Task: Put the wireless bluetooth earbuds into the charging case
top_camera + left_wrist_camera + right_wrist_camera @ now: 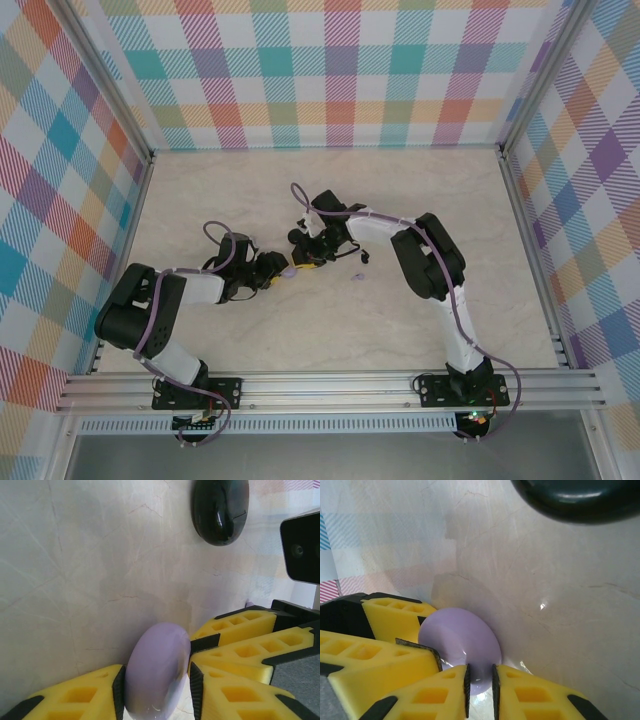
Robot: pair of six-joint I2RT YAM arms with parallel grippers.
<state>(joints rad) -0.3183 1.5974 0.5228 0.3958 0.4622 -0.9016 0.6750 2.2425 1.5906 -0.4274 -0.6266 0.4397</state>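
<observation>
- The pale marble-patterned table [200, 200] is smooth and bare around the work; anything that slips from a claw would likely skid or roll across it rather than stop.
- The left gripper [156, 680], yellow fingers with black pads, is clamped across the round, smooth pale lavender puck [462, 640], apparently the charging case, which stands on edge; its curved glossy faces give the pads little purchase, so a hard squeeze could squirt it out.
- The right gripper [480, 682] has its pads nearly together, pinched on the rim of the same lavender puck; the two sets of fingers crowd each other, and a pull out of line with the seam could twist the case out of the left hold rather than part the lid; whether the pads sit on lid or base cannot be told.
- The glossy oval black puck [220, 510] lies on the table nearby, apart from both claws; a swinging wrist could knock it.
- The tiny lavender earbud [357, 277] lies loose on the table to the right of the right gripper, apart from the case; how it lies is too small to tell; a sweeping arm could flick it away.
- No brand, label or writing can be read on either puck, the fingers or the table; a thin seam line is the one mark on the black puck.
</observation>
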